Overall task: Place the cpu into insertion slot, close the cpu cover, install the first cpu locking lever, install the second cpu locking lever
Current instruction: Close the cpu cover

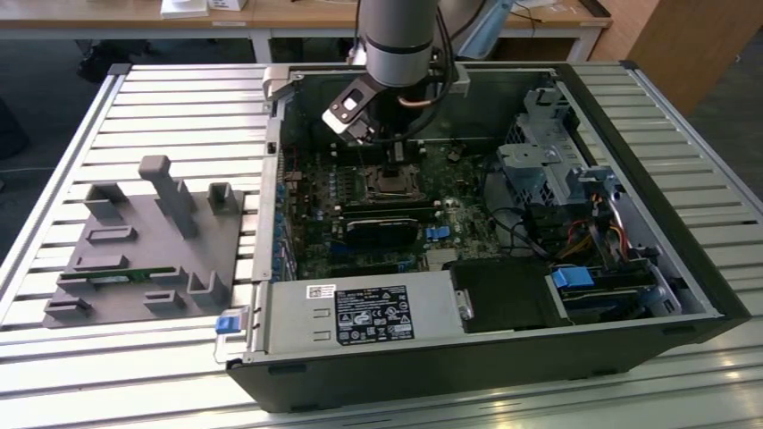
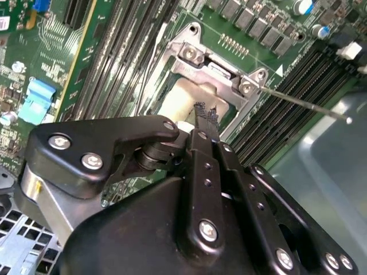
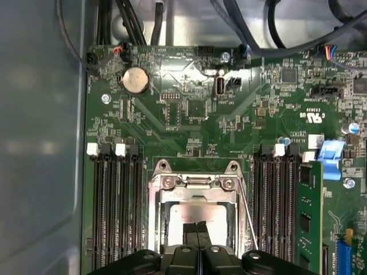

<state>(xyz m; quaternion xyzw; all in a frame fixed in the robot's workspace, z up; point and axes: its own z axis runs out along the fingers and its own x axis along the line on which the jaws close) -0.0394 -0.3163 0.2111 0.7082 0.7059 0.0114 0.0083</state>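
The cpu point(image 3: 198, 213) shows its silvery-beige top inside the insertion slot point(image 3: 157, 229) on the green board, and it is also in the second wrist view point(image 2: 180, 97). The cpu cover point(image 3: 195, 193), a silvery frame, lies around the chip, its hinge end point(image 2: 218, 67) bolted down. A thin locking lever point(image 2: 304, 105) juts away from one socket corner at an angle; in the first wrist view it runs along the socket's side point(image 3: 248, 215). My gripper point(image 2: 206, 113) is shut, fingertips together with nothing between them, right over the chip's top point(image 3: 198, 229). In the exterior view it hangs above the socket point(image 1: 388, 183).
Long black memory slots point(image 3: 114, 212) flank the socket on both sides point(image 3: 278, 206). The open computer case point(image 1: 667, 179) walls in the board, with a power supply point(image 1: 357, 317) and drive cage point(image 1: 542, 165). A grey fixture point(image 1: 143, 250) stands at the exterior view's left.
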